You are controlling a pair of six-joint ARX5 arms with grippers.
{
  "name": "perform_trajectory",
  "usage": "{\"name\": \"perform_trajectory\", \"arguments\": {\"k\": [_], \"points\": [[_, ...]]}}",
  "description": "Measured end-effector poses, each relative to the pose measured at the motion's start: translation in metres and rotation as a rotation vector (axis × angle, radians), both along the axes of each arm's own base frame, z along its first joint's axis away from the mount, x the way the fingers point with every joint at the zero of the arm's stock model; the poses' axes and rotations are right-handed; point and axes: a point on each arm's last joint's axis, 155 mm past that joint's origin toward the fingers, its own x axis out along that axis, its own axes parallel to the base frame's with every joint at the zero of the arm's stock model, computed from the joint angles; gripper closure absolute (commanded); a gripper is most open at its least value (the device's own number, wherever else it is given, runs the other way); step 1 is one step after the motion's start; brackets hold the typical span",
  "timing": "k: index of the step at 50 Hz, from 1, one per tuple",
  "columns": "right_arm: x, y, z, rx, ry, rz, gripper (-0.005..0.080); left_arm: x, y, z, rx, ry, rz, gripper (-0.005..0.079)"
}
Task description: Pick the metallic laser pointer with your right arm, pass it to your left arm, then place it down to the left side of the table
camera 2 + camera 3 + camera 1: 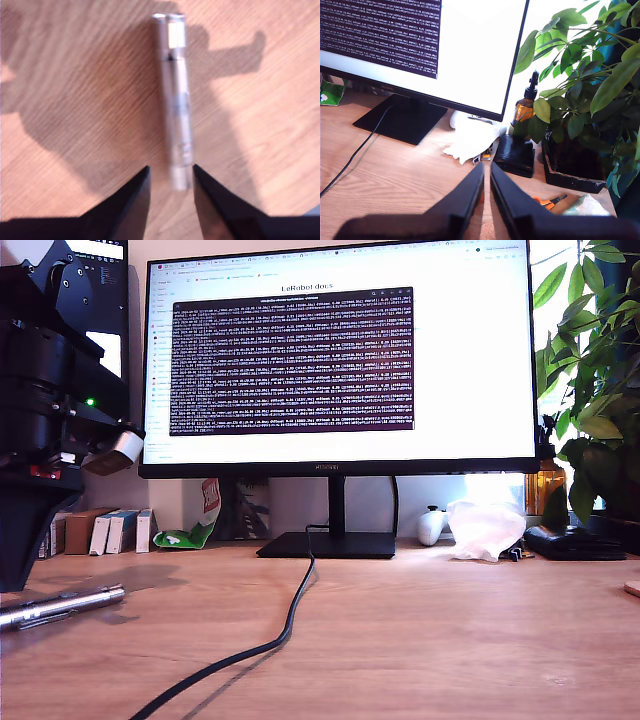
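Observation:
The metallic laser pointer (58, 607) lies flat on the wood-grain table (450, 640) at the exterior view's left edge. In the first wrist view the laser pointer (176, 95) stretches away from my first gripper (171, 167). That gripper is open, hovering above the table, and the pointer's near end sits between its two black fingertips (142, 185) without touching them. A black arm (45, 410) rises over the pointer at the exterior view's left. My second gripper (486, 165) is shut on nothing, held high and facing the monitor and the plant.
A black cable (290, 620) snakes from the monitor stand (328, 543) toward the front edge. At the back right of the exterior view are a crumpled white tissue (485, 528), a black pouch (575, 540) and a potted plant (600, 390). An amber bottle (524, 110) stands beside the plant.

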Motion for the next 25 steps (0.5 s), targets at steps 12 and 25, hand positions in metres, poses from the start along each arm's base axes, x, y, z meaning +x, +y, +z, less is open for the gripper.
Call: {"name": "perform_trajectory", "arguments": {"k": [12,25], "points": [[0.000,0.000,-0.001,-0.001,0.002,0.000,0.0763,0.019,0.001,0.012,-0.018,-0.055,0.021,0.0761],[0.003,0.001,0.015,0.019,-0.057,0.000,0.0763,0.056,-0.001,0.039,-0.061,-0.160,0.225,0.0761]]}}
